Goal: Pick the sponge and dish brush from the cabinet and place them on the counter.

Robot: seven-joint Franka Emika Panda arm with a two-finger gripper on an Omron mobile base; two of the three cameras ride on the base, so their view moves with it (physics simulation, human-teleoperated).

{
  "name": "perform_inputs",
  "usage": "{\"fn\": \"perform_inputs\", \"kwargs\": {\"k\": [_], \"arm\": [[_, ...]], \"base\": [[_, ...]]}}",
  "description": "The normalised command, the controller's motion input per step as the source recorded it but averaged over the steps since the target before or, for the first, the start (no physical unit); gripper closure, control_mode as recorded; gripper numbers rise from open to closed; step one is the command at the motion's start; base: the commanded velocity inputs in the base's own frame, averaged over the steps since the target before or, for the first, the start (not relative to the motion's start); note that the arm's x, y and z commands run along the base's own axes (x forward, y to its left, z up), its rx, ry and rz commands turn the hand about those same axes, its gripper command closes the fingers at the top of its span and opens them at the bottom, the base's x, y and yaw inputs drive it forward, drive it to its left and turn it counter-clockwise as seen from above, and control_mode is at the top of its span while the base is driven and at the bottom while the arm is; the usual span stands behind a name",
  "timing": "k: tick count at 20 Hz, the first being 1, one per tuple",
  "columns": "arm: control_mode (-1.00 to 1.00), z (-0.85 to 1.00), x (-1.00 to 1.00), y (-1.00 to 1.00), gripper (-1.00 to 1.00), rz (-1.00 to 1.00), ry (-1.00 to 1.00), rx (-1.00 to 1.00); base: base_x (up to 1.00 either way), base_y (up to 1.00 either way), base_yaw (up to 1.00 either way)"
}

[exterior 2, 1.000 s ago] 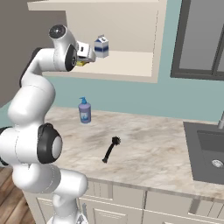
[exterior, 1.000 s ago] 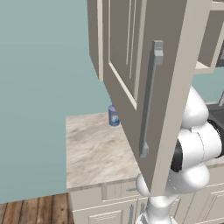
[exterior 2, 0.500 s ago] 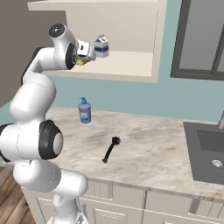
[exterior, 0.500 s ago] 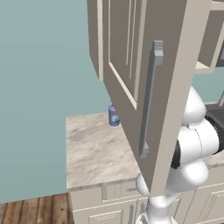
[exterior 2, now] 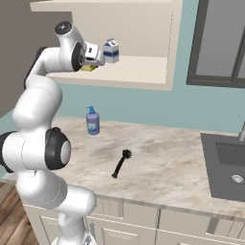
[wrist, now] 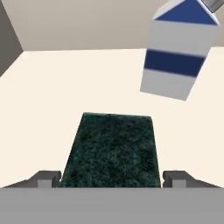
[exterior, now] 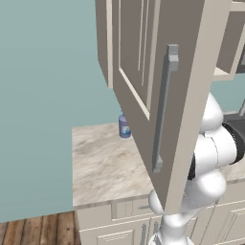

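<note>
Dark-green sponge [wrist: 111,150] top fills the hand view; dish brush [exterior 2: 121,162] lies on counter [exterior 2: 162,167].

A teal wall [exterior: 48,95], wooden plank floor [exterior: 33,232] and dark-framed window [exterior 2: 222,43] surround the kitchen.

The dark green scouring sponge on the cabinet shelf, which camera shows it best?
The hand view: the dark green sponge lies flat and close, its rough top between the fingertips. The right base view shows a yellow sliver under the gripper. In the left base view the door hides it.
</note>
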Motion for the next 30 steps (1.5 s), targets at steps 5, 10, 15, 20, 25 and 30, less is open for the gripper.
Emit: {"fn": "perform_inputs", "kwargs": {"k": [5,10,15,20,25,30], "arm": [[-1.00,0.00,0.00,0.00,1.00,0.00,0.11,0.00],[-1.00,0.00,0.00,0.00,1.00,0.00,0.12,0.00],[-1.00,0.00,0.00,0.00,1.00,0.00,0.04,0.00],[-1.00,0.00,-0.13,0.00,1.00,0.00,0.00,0.00],[-1.00,-0.05,-0.24,0.00,1.00,0.00,0.00,0.00],[-1.00,-0.11,-0.31,0.00,1.00,0.00,0.00,0.00]], "base": [[0.00,0.00,0.00],[0.00,0.00,0.00],[0.00,0.00,0.00],[0.00,0.00,0.00],[0.00,0.00,0.00],[0.00,0.00,0.00]]}}
